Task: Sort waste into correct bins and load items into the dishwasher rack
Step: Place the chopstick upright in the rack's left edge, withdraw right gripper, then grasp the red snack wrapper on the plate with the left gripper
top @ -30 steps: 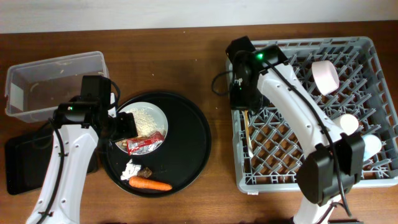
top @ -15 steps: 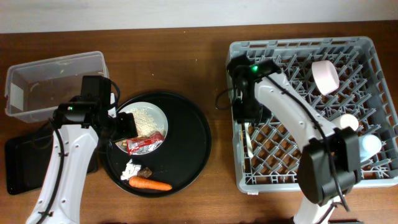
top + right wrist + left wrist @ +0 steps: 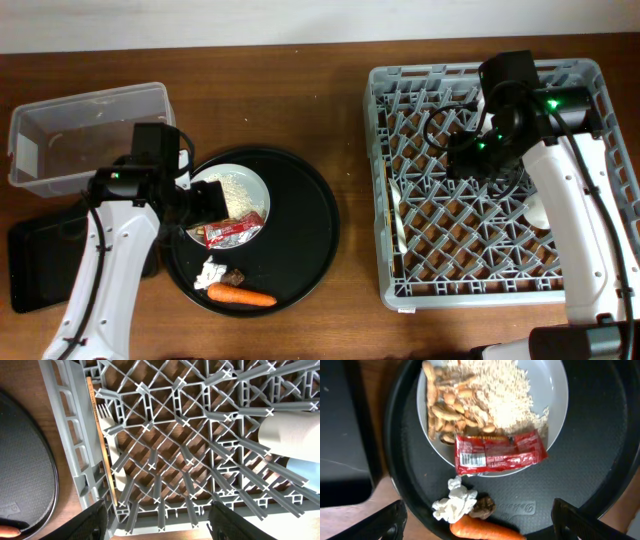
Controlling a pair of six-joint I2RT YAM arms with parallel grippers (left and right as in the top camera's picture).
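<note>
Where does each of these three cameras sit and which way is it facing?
Overhead: above the table, straight down on tray and rack; both arms show.
Left wrist: on left arm, down at the plate; open left gripper shows.
Right wrist: on right arm, down into the rack; open right gripper shows.
Shared: overhead and left wrist both see the carrot.

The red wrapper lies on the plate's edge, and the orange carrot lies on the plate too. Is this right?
Not quite. The red wrapper does lie on the edge of the plate, but the carrot lies off the plate, on the black tray, beside the crumpled paper. The left wrist view shows it.
</note>
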